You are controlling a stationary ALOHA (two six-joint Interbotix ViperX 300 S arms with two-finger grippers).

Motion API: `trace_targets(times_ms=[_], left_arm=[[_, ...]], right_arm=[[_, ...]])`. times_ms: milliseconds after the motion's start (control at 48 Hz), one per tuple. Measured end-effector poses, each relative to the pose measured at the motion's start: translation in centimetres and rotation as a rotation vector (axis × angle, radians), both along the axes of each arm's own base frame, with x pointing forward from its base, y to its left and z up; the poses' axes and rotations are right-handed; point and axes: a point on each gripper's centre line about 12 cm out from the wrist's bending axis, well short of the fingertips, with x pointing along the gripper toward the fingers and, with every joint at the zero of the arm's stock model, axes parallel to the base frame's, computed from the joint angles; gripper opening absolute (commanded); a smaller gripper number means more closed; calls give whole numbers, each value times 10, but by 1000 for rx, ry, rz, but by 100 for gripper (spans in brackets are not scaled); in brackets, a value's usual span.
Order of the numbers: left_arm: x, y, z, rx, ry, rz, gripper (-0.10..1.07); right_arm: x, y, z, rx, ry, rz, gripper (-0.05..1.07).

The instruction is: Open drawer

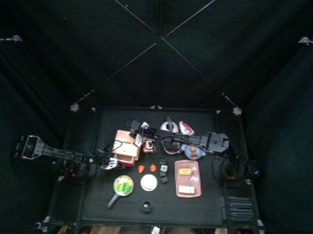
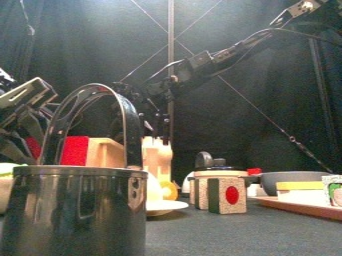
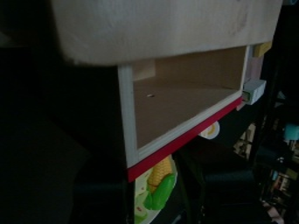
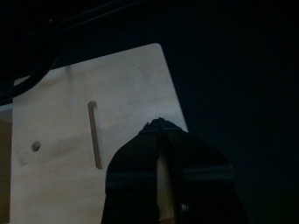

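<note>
Much here is hard to read; in the top view the counter [image 1: 86, 183] is small and crowded, and the things on it blur into one another; the left hand [image 1: 108, 163] is a dark shape against the drawer's near-left side, and no view shows its jaws clearly, so whether they grip anything I cannot tell, only that they stand fairly wide rather than closed; the left wrist view shows its own jaws only as dark shapes at the bottom, and the drawer close up and cut off at the edges. The right hand [image 4: 163, 188] fills the lower part of its own view as one dark mass with a pale seam down the middle; whether it is open I cannot tell; it hangs over a pale flat wooden board [image 4: 93, 131] with a slot and a small hole, whose place on the counter I cannot settle. In the front view a dark pot with a bail handle [image 2: 74, 205] hides most of the left half of the scene.

The drawer [image 1: 124, 144] is a light-tan wooden box left of the counter's middle; seen from the left wrist [image 3: 176, 96] it shows a pale top slab, a hollow interior of bare wood with one small dark hole in its floor, and a red strip along one edge; its open side faces the wrist camera.

In the top view it looks longer than wide, its long axis running front to back.
</note>
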Motion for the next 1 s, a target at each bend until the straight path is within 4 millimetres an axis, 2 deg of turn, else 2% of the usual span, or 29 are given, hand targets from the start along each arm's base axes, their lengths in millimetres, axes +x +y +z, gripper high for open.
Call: trace_targets(times_ms=[375,562,854,1000], left_arm=[[-9,-7,1,-49,-13,-25,56],[-12,-21,1,-95,-1,-112,56],[-12,-18,0,10,-15,-132,56],[-14,-23,-1,30,-15,-176,56]], right_arm=[[0,1,0,3,-1,1,5],[1,1,0,3,-1,0,5],[1,2,-1,3,-1,2,5],[1,2,-1,2,1,3,5]])
